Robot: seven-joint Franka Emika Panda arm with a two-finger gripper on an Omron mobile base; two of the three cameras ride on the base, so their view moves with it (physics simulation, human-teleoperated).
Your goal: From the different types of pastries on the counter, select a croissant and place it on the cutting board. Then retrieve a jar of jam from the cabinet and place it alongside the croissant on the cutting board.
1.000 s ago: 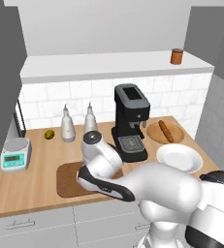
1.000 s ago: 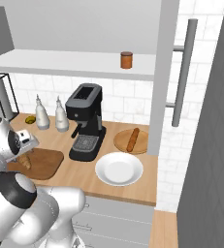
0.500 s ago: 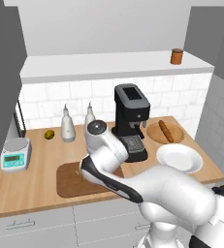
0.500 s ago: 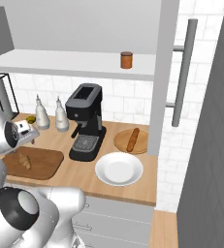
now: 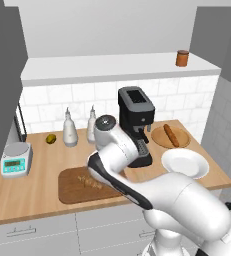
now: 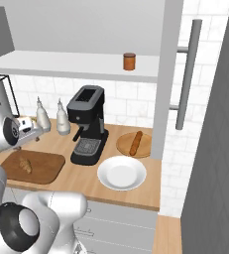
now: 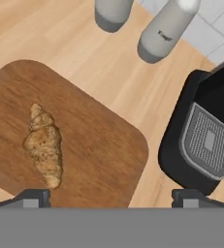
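Croissant (image 7: 43, 147) lying flat on cutting board (image 7: 99, 160), left of board's middle, free of any grip; first step judged done. Hand (image 7: 111, 196) above board's right part, tips spread wide, nothing between them. Further right, jar of jam (image 5: 182, 58) upright on shelf above coffee machine (image 5: 136, 125), well apart from hand; likely rigid, smooth, light, possibly breakable; best pinched across the round body below the lid, kept upright.

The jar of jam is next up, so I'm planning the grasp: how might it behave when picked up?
The jar of jam looks squat and upright on the shelf, so probably stable. Its smooth round wall may slip or roll if tipped.
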